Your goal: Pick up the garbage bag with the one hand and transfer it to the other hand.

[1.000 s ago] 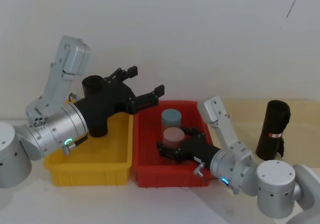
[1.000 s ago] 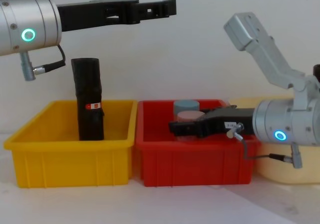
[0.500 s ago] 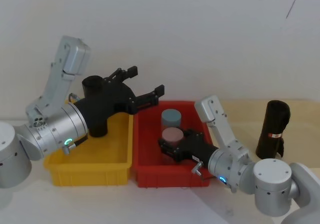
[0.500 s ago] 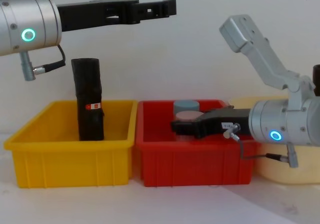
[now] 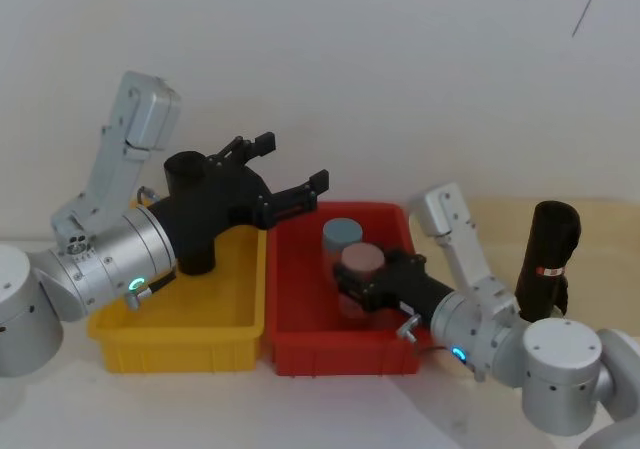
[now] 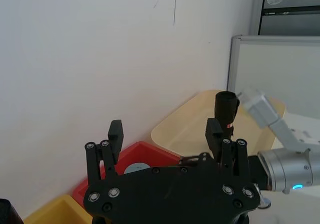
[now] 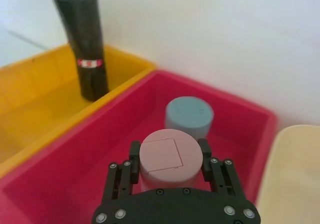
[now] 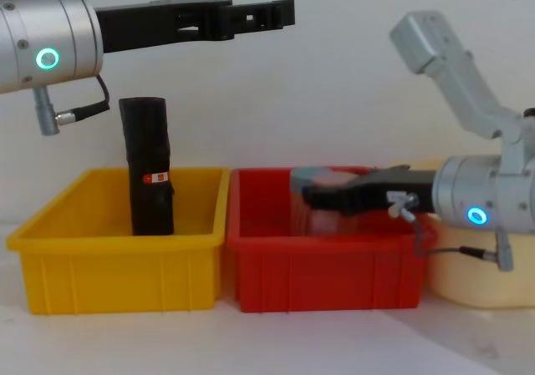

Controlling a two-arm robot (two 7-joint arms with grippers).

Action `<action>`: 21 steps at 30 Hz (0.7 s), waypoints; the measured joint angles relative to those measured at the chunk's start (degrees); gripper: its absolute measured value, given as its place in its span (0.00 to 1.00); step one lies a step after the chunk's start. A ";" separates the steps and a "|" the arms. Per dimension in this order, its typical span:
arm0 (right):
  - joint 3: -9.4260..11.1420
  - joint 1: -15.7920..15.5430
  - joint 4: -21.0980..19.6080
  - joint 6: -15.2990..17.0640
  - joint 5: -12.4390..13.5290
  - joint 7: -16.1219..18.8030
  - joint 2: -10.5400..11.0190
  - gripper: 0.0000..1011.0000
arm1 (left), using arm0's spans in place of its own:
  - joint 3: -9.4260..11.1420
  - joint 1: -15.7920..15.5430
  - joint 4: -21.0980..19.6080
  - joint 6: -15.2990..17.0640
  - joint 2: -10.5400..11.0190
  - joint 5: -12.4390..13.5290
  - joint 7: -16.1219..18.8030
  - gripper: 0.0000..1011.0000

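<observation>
Left hand (image 8: 251, 14) hangs above the yellow bin (image 8: 50, 225), fingers spread wide, empty. The garbage bag (image 8: 149, 166), a black matte roll with a thin white band and red mark, stands upright in that bin near its back wall.

Right hand (image 7: 170, 171) sits inside the red bin (image 7: 240, 129), fingers closed around a pink-lidded jar (image 7: 171, 156); a blue-grey-lidded jar (image 7: 189, 115) stands just behind it. A second black roll (image 5: 545, 259) stands on the cream tray (image 6: 185, 129) at the counter's right.

Judgement: the bag is untouched. The left hand should descend around the mid-roll, below the top rim, squeezing gently; the smooth plastic may slip or topple. The bins are hard, glossy plastic.
</observation>
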 joint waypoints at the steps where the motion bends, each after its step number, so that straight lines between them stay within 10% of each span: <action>1: 0.63 -0.35 -0.66 0.00 0.11 -0.48 0.09 0.66 | 0.00 0.00 0.00 0.00 0.00 0.00 0.00 0.99; 21: 9.55 -1.80 -7.68 -1.95 2.66 -6.34 0.18 0.66 | 0.00 0.00 0.00 0.00 0.00 0.00 0.00 0.99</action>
